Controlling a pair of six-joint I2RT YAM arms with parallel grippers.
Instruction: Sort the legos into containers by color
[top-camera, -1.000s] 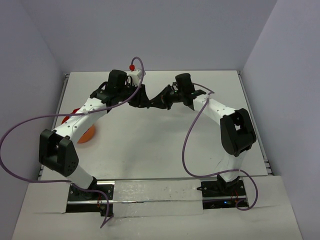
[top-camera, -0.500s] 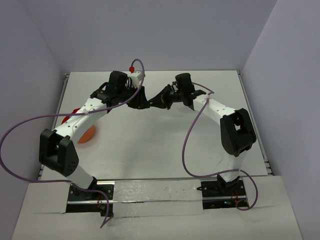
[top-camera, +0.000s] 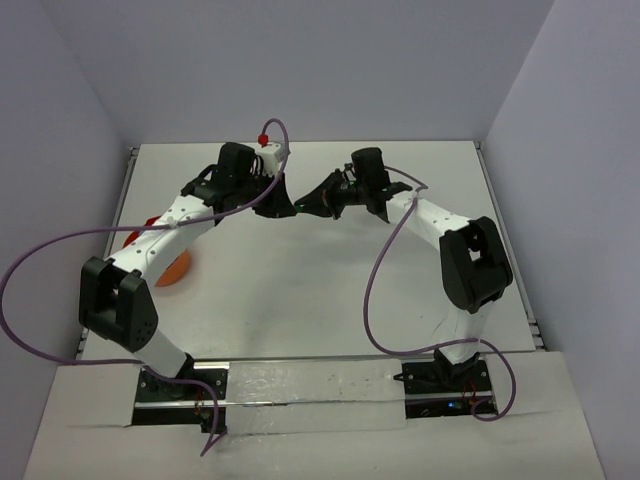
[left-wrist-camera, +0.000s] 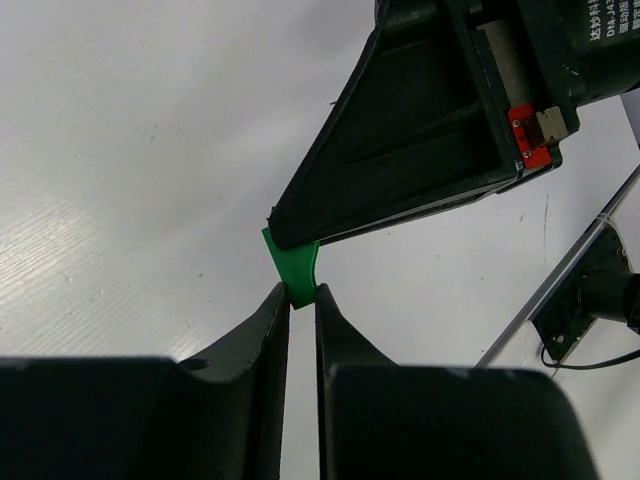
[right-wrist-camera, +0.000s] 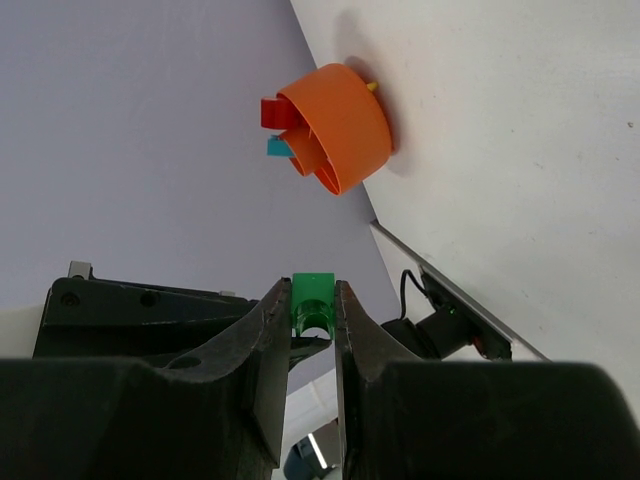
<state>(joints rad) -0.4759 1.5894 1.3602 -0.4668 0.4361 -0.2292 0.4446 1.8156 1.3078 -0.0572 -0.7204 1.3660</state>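
Both grippers meet above the back middle of the table. A green lego (right-wrist-camera: 312, 305) sits pinched between my right gripper's (right-wrist-camera: 312, 300) fingers. In the left wrist view the same green lego (left-wrist-camera: 293, 268) sticks out below the right gripper's dark finger (left-wrist-camera: 400, 160), and my left gripper (left-wrist-camera: 300, 293) is shut on its lower tip. From above, the left gripper (top-camera: 283, 207) and right gripper (top-camera: 306, 205) touch tip to tip and hide most of the brick. The orange bowl (right-wrist-camera: 345, 125) holds a red lego (right-wrist-camera: 269, 111) and a teal lego (right-wrist-camera: 279, 148) behind its dividers.
In the top view the orange bowl (top-camera: 174, 269) lies near the table's left edge, half covered by the left arm. Purple cables loop off both arms. Grey walls close in the table at the back and sides.
The left gripper's jaws have closed from partly open onto the green lego held by the right gripper. Both arms have barely shifted.
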